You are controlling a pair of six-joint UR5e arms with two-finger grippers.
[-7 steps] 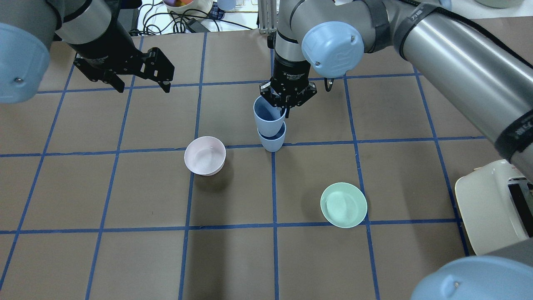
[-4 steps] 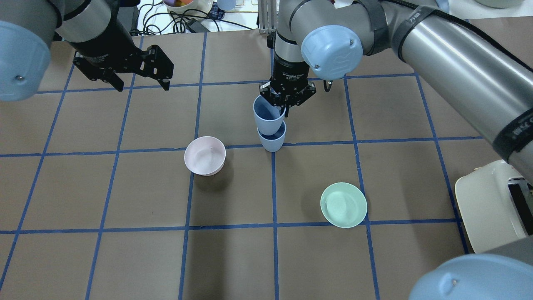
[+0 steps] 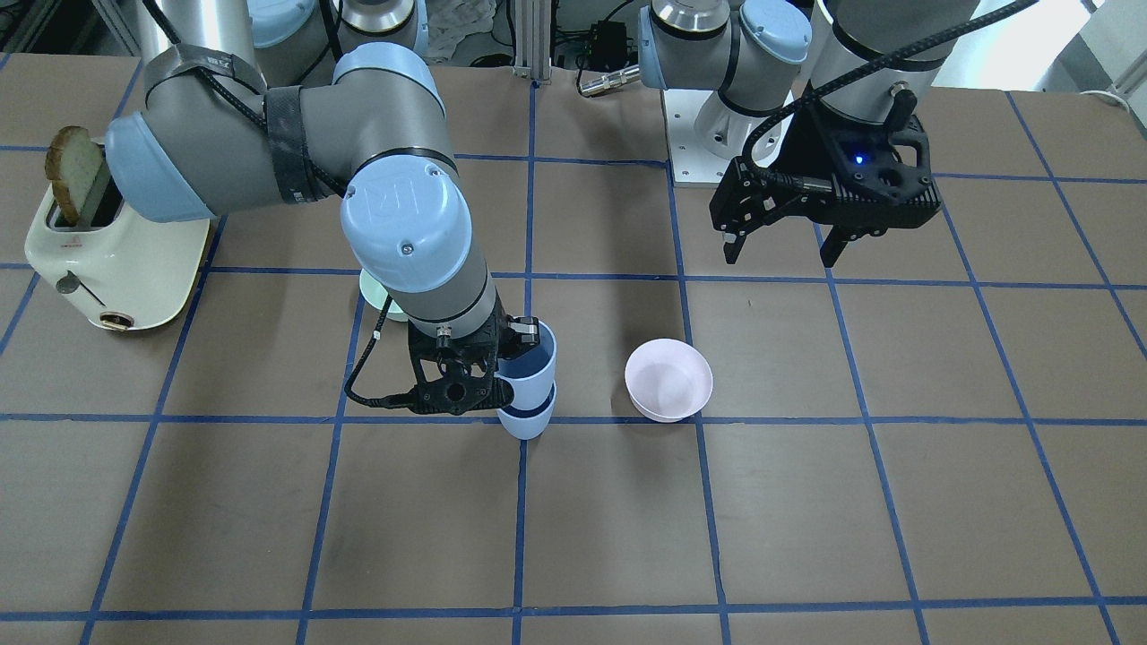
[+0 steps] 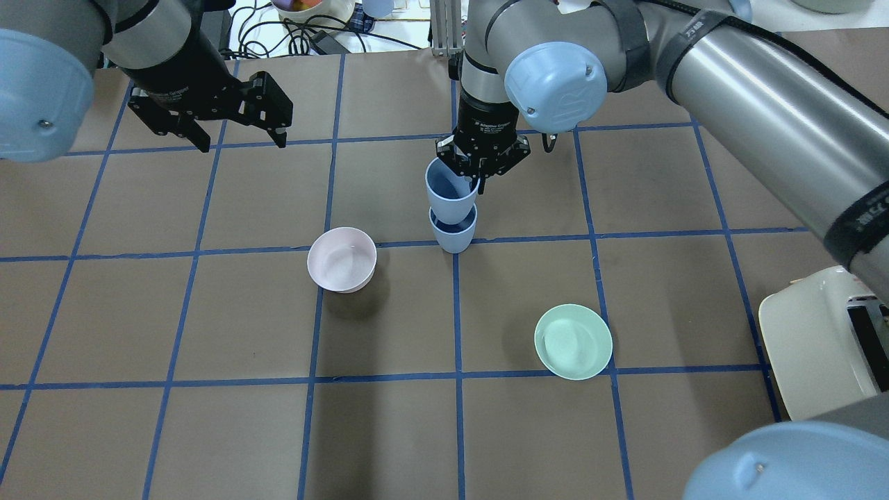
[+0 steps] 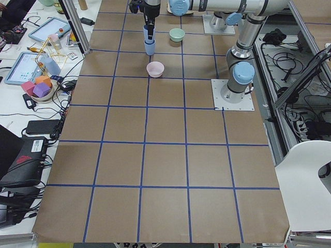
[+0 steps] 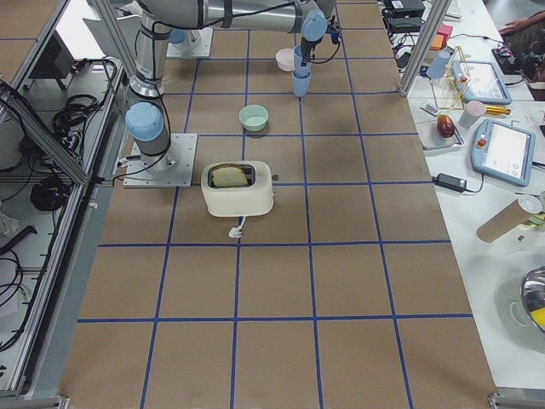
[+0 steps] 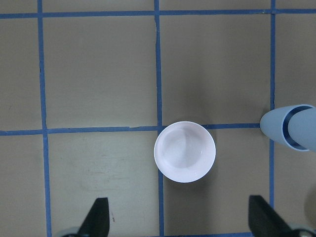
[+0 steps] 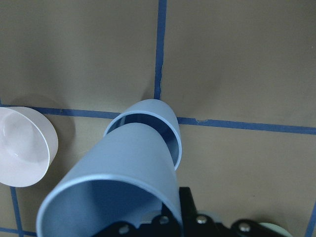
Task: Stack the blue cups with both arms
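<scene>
Two pale-blue cups stand near the table's middle. The lower cup point(image 4: 453, 235) rests on the table. The upper cup point(image 4: 451, 186) has its base in the lower cup's mouth and leans slightly. My right gripper point(image 4: 478, 169) is shut on the upper cup's rim, with one finger inside it. The right wrist view shows the upper cup point(image 8: 118, 182) entering the lower cup point(image 8: 170, 129). The front view shows the same pair, upper cup point(image 3: 529, 363) on lower cup point(image 3: 527, 421). My left gripper point(image 4: 241, 141) is open and empty, high over the table's far left, well away from the cups.
A pale pink bowl point(image 4: 342, 259) stands left of the cups, and it shows below my left gripper in the left wrist view point(image 7: 184, 152). A mint-green bowl point(image 4: 573, 342) sits to the near right. A cream toaster point(image 3: 107, 260) holding a bread slice stands at the right edge.
The upper cup has barely moved in my right gripper, still over the lower cup. My left gripper has barely moved.
</scene>
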